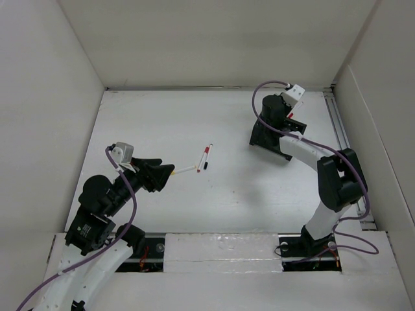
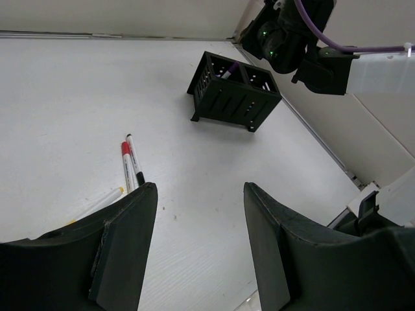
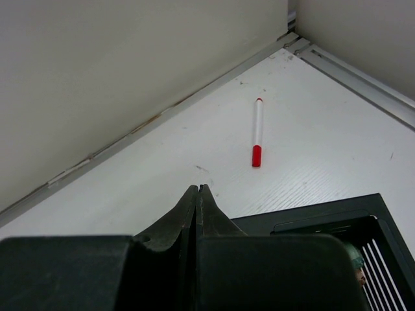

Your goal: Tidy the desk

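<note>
We see the white table [image 1: 246, 194] spread under both arms, walled in white, with a metal rail [image 1: 337, 129] along its right edge. The left claw [image 1: 170, 172] stands spread and empty between the left edge and three pens [image 1: 204, 155] at mid-table. The right claw [image 3: 198, 192] is pressed together, holding nothing, above the black organizer box [image 2: 233, 91] near the far right corner. Another red-capped pen [image 3: 257, 133] lies beyond the box.
</note>
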`<state>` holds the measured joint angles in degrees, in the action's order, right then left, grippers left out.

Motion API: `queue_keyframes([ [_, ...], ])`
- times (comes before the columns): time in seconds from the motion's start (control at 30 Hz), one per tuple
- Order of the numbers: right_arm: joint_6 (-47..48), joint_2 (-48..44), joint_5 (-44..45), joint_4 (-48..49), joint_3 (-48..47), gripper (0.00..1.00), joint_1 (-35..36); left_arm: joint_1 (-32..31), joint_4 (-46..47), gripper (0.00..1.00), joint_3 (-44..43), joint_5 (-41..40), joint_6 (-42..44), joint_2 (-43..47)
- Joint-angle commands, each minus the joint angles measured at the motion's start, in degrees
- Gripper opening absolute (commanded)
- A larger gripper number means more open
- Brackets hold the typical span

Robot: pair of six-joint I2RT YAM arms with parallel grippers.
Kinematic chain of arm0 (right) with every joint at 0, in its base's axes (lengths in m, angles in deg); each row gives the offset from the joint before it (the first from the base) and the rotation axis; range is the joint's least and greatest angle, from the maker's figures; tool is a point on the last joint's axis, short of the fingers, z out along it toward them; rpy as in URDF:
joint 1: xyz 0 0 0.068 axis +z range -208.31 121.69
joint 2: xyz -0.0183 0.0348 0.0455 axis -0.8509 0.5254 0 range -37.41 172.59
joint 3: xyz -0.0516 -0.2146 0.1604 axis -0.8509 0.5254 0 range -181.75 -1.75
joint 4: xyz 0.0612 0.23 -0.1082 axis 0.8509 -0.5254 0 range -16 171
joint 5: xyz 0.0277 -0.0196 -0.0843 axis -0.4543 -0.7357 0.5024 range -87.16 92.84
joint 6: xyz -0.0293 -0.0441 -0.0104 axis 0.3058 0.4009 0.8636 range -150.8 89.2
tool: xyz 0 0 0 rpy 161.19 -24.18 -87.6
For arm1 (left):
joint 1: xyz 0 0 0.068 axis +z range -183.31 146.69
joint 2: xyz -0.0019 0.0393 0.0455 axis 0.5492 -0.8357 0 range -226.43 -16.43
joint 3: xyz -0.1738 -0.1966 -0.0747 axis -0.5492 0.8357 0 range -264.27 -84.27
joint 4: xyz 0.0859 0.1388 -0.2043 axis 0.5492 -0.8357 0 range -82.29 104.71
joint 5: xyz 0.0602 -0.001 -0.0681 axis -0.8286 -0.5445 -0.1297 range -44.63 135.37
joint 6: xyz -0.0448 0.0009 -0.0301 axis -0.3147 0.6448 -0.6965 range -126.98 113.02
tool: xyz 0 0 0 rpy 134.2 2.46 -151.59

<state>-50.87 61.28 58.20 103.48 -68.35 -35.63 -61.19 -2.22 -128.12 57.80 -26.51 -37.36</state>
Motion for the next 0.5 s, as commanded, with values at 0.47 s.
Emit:
queue_keyframes([
  [0.47,-10.9,-3.3,-24.5,-13.2,-2.3,0.1,14.8,0.3,2.8,0.52,0.3,1.0,0.7,0.5],
])
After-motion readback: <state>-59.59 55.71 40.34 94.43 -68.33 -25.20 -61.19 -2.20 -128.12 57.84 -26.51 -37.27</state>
